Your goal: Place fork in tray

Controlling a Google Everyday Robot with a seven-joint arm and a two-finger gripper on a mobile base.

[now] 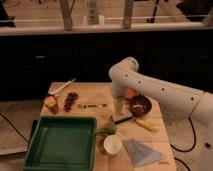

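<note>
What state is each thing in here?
tray: on the table, no fork inside.
fork: lying flat on the table, outside the tray.
white cup: upright, beside the tray.
hand: open, holding nothing, right of the fork.

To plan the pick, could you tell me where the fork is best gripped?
Likely its middle, from straight above: the fork lies flat on the table, running left to right, so fingers straddle it crosswise. The gripper hangs to its right.
</note>
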